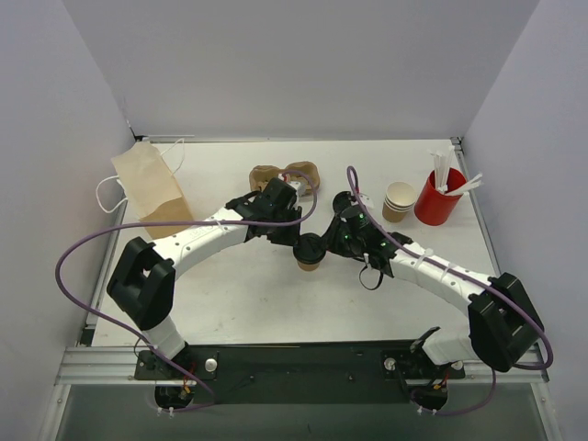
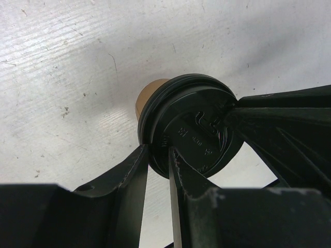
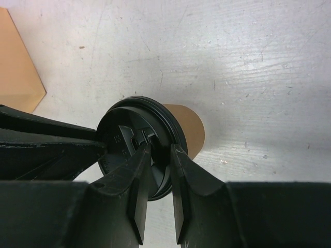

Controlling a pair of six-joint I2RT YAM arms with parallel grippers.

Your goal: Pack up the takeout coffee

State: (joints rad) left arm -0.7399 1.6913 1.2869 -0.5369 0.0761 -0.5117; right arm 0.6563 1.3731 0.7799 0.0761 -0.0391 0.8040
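The takeout coffee cup (image 1: pixel 310 262), tan kraft paper with a round black lid (image 1: pixel 309 246), stands upright on the table between both arms. In the left wrist view the lid (image 2: pixel 189 126) fills the middle and the tan cup wall (image 2: pixel 147 95) shows behind it. My left gripper (image 2: pixel 158 152) is nearly closed, its fingers straddling the lid's near rim. My right gripper (image 3: pixel 160 150) is likewise narrowed over the opposite rim of the lid (image 3: pixel 121 142), with the cup wall (image 3: pixel 189 126) beyond. From above, the left gripper (image 1: pixel 296 239) and the right gripper (image 1: pixel 325 246) meet at the cup.
A kraft paper bag (image 1: pixel 152 188) with white handles lies at the back left; its corner shows in the right wrist view (image 3: pixel 15 67). A brown pulp carrier (image 1: pixel 287 175) lies behind the left wrist. A stack of pale cups (image 1: pixel 399 200) and a red cup (image 1: pixel 438 196) with white sticks stand at the back right.
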